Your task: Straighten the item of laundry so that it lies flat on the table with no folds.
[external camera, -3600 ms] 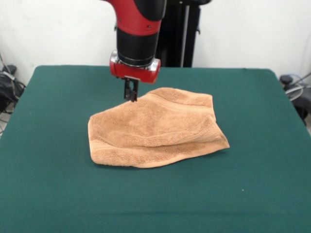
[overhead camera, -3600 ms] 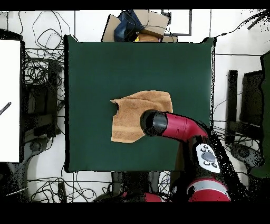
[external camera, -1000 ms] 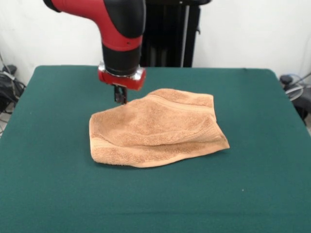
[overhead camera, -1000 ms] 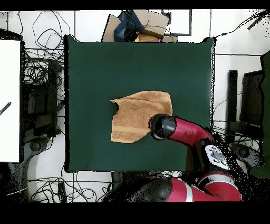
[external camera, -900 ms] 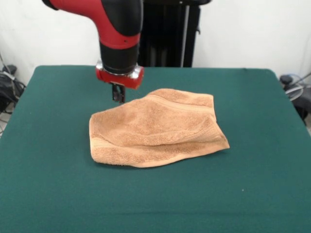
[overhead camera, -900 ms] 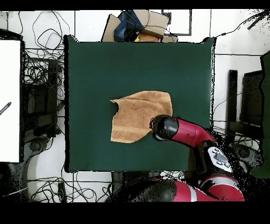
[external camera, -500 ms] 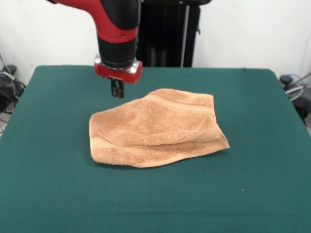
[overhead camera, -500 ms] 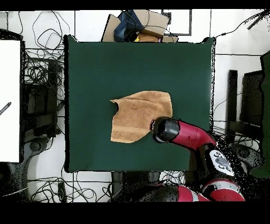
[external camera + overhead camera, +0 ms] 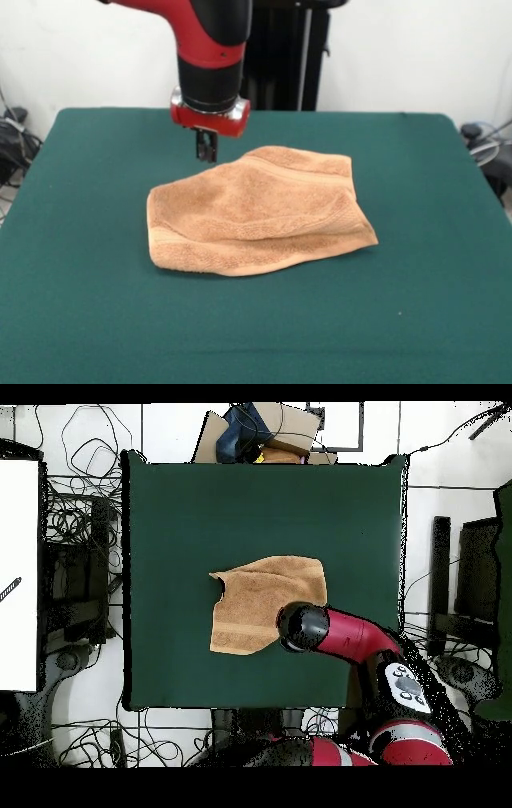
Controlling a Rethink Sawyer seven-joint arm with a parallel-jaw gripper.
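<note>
The item of laundry [image 9: 256, 212], an orange-tan terry towel, lies crumpled on the green table [image 9: 80, 320] with a folded-over layer and a thick roll along its near edge. My gripper [image 9: 207, 152] hangs just above the towel's far left edge, shut, with nothing in it, and does not touch the cloth. In the overhead view the towel [image 9: 262, 602] sits near the middle of the table [image 9: 200, 514], and the arm's wrist [image 9: 303, 627] covers its lower right corner and hides the gripper.
Cables, boxes and equipment lie on the floor around the table [image 9: 80, 534]. A white panel [image 9: 18, 574] stands at the left edge of the overhead view. The black pedestal column [image 9: 280, 56] rises behind the table.
My gripper has shifted a little to the left and then partly back in the front view, staying above the towel's far edge. The towel has not moved.
</note>
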